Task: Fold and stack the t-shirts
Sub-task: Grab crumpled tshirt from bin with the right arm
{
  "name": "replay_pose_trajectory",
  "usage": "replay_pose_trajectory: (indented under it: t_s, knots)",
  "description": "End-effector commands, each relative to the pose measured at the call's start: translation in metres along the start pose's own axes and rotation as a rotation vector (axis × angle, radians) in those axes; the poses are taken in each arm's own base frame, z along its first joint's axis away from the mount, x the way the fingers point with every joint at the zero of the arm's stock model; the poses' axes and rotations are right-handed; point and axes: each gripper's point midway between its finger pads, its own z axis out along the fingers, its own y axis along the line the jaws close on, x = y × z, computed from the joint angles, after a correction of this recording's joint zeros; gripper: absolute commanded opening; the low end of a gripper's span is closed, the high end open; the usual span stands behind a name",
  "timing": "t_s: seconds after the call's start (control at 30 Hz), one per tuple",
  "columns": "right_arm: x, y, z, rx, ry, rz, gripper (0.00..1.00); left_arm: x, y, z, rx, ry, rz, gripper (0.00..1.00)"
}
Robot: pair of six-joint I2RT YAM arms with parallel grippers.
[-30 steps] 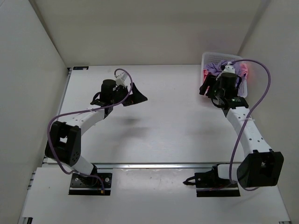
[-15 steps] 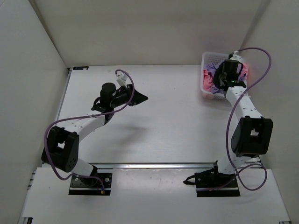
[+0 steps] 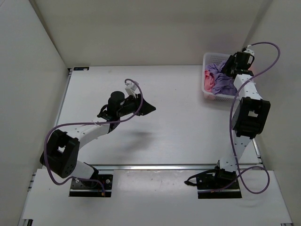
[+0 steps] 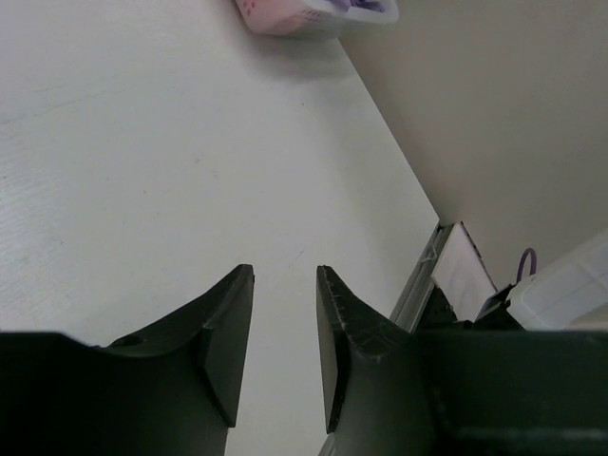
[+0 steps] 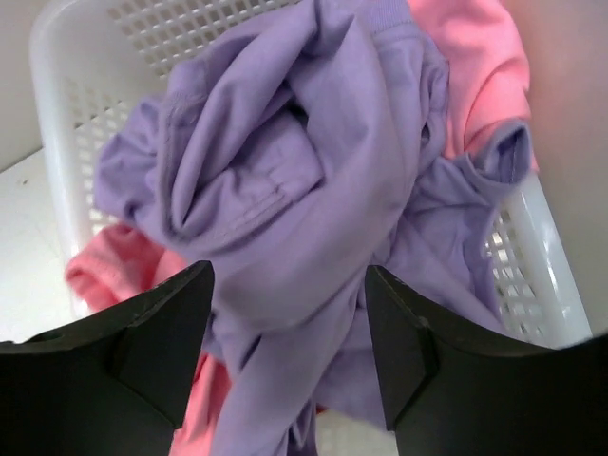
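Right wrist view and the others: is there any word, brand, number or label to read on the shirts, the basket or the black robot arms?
None: no view shows any readable text.
The lavender purple fabric t-shirt and the pink fabric t-shirt look plain, with no tag showing.
The white plastic lattice basket bears no visible mark.
The black arm housings show no lettering that can be made out at this size.

Left arm (image 3: pixel 94 129) and right arm (image 3: pixel 244 85): white links, black joints; purple cables (image 3: pixel 265 43) loop alongside; tool fingers (image 4: pixel 223 332) black, wedge-shaped.
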Motion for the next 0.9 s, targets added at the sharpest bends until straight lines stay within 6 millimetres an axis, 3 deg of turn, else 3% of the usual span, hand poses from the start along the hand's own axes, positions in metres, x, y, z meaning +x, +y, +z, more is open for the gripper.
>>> replay_pose_trajectory:
  t_s: [0.0,0.17,0.23,0.27,0.33,0.4,0.5,0.53,0.6,0.63,0.7,0.77,0.8,0.83,0.87]
  knots:
    - [-0.022,0.004,0.013,-0.031,-0.036,0.022,0.61,-0.007,-0.015,-0.002,0.009,-0.028,0.067,0.45]
    - [-0.021,0.002,0.027,-0.027,0.008,0.039,0.54,-0.004,-0.009,-0.005,-0.005,-0.029,0.050,0.46]
    - [-0.026,0.003,0.024,-0.043,-0.003,0.048,0.31,-0.006,-0.004,-0.007,-0.016,-0.035,0.043,0.45]
    - [-0.023,0.004,0.023,-0.043,0.002,0.050,0.24,-0.008,-0.002,-0.007,-0.022,-0.040,0.044,0.45]
    - [-0.037,0.009,0.009,-0.045,-0.050,0.043,0.04,-0.014,-0.007,-0.006,-0.014,-0.048,0.050,0.45]
    - [-0.055,0.014,-0.009,-0.036,-0.117,0.008,0.00,-0.014,-0.006,-0.005,-0.017,-0.044,0.048,0.45]
    - [-0.101,0.029,-0.068,-0.056,-0.260,-0.020,0.00,-0.021,-0.002,-0.005,-0.029,-0.060,0.025,0.47]
    - [-0.103,0.033,-0.077,-0.063,-0.278,-0.028,0.00,-0.022,-0.001,-0.005,-0.030,-0.066,0.023,0.47]
    - [-0.133,0.046,-0.124,-0.130,-0.370,-0.028,0.00,-0.026,0.002,-0.006,-0.030,-0.082,-0.018,0.48]
    - [-0.135,0.057,-0.136,-0.187,-0.383,-0.036,0.00,-0.028,0.003,-0.006,-0.029,-0.088,-0.026,0.48]
    - [-0.154,0.078,-0.186,-0.307,-0.447,-0.048,0.00,-0.034,0.006,-0.007,-0.039,-0.097,-0.031,0.50]
    - [-0.162,0.101,-0.221,-0.411,-0.487,-0.076,0.00,-0.044,0.003,-0.007,-0.042,-0.116,-0.025,0.51]
    - [-0.168,0.120,-0.254,-0.484,-0.535,-0.102,0.00,-0.046,0.006,-0.008,-0.049,-0.120,-0.035,0.50]
    - [-0.167,0.140,-0.275,-0.557,-0.560,-0.125,0.00,-0.051,0.008,-0.008,-0.052,-0.136,-0.042,0.50]
    - [-0.175,0.146,-0.301,-0.590,-0.621,-0.142,0.00,-0.055,0.011,-0.011,-0.063,-0.154,-0.049,0.50]
